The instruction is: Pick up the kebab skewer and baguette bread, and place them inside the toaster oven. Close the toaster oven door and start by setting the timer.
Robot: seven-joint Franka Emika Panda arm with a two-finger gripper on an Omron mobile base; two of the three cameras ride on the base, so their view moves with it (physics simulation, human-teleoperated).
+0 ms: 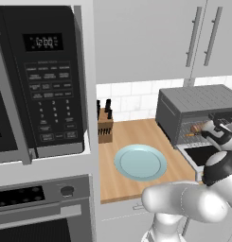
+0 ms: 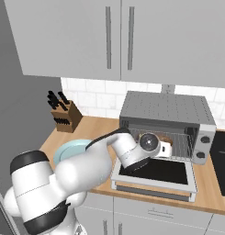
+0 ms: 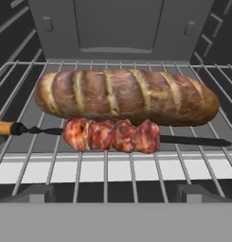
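We see the white arm (image 2: 81, 170) bent at the elbow and reaching toward the toaster oven (image 2: 166, 110), its hand at the oven's open mouth. The gripper (image 2: 165, 146) appears to stand with jaws spread wide, holding nothing.

wooden counter (image 1: 136, 132), white tile wall (image 2: 100, 98), grey cabinets (image 2: 86, 36), black microwave (image 1: 46, 80).

My left base camera looks forward-down from behind me, the toaster oven (image 1: 195, 111) at three o'clock; my right one centres it (image 2: 166, 120). My hand camera sits close, facing its wire rack (image 3: 112, 163).
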